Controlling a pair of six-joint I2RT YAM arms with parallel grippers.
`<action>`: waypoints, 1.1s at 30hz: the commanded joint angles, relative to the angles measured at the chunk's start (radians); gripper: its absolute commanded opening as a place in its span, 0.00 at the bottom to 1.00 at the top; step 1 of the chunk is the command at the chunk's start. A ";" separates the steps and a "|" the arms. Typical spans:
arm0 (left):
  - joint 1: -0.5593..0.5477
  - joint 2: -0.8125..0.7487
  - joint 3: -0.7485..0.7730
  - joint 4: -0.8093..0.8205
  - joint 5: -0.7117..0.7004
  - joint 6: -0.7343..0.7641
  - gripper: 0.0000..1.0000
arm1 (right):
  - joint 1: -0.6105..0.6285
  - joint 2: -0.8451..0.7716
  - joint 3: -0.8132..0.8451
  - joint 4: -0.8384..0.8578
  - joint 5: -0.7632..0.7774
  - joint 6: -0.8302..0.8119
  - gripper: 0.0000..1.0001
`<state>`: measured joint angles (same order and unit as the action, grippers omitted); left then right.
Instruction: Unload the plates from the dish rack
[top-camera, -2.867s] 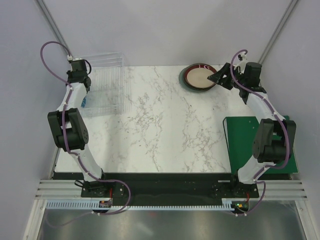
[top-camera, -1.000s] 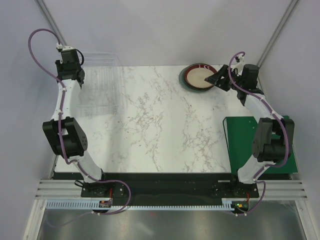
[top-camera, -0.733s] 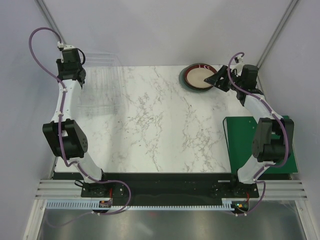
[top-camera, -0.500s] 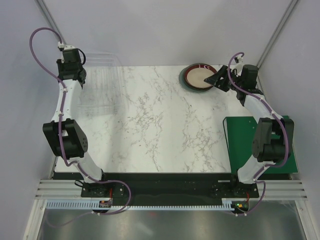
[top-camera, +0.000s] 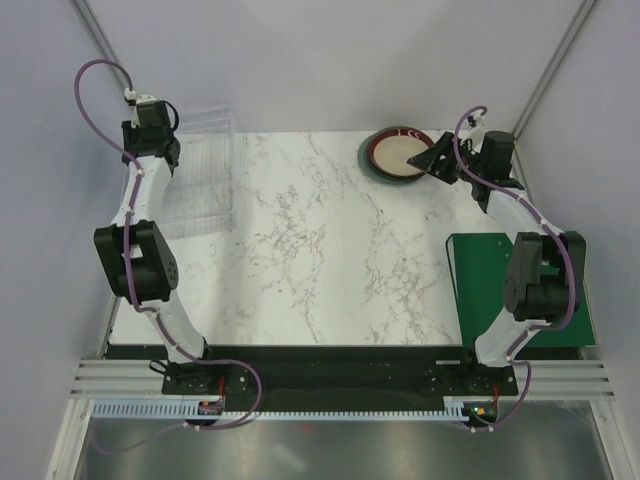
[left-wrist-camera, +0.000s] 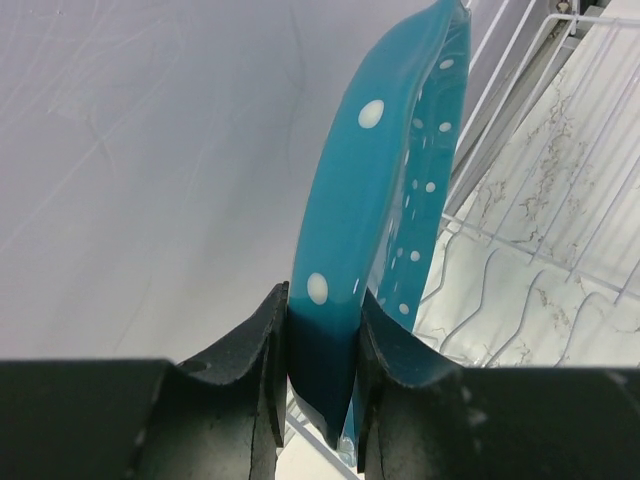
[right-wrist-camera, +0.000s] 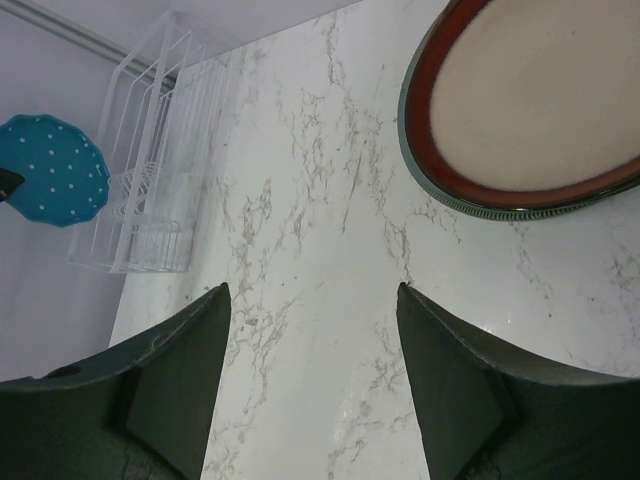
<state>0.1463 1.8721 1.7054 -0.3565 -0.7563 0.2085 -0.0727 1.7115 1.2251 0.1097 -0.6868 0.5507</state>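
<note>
At the far left, the left pincer (left-wrist-camera: 322, 335) is closed tight on the rim of the turquoise plate (left-wrist-camera: 385, 170), one finger on each face. The plate, dotted with white specks, stands on edge and leans slightly. It is at the left side of the dish rack (top-camera: 200, 175), with the rack's thin wires (left-wrist-camera: 540, 235) just beside and below it. Whether its lower edge touches the rack cannot be told. From the right wrist camera, the same plate (right-wrist-camera: 55, 170) shows to the left of the rack (right-wrist-camera: 160, 170), which looks to have nothing in its slots.

The rack sits at the far-left corner of the marble counter (top-camera: 320, 250).

At the far right of the counter, the brown-rimmed plate (top-camera: 400, 152) lies flat with its cream centre up. It rests on a grey-green plate (right-wrist-camera: 480, 205), whose edge shows around it. The right pincer (top-camera: 437, 160) hovers at the right edge of this stack. Its fingers (right-wrist-camera: 180, 385) are spread wide with nothing between them. A green mat (top-camera: 490, 280) lies flat at the counter's right side, nearer the arm bases.
</note>
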 joint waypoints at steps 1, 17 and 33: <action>-0.016 -0.060 0.040 0.169 -0.052 0.020 0.02 | 0.004 0.025 -0.007 0.062 -0.033 0.003 0.74; -0.195 -0.200 0.257 -0.096 0.173 -0.182 0.02 | 0.056 -0.038 0.017 0.038 -0.086 0.022 0.73; -0.330 -0.307 -0.010 0.011 0.959 -0.696 0.02 | 0.244 -0.050 0.014 0.169 -0.163 0.146 0.74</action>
<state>-0.1364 1.6463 1.7603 -0.5739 -0.0341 -0.3099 0.1585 1.6970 1.2346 0.1928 -0.8162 0.6582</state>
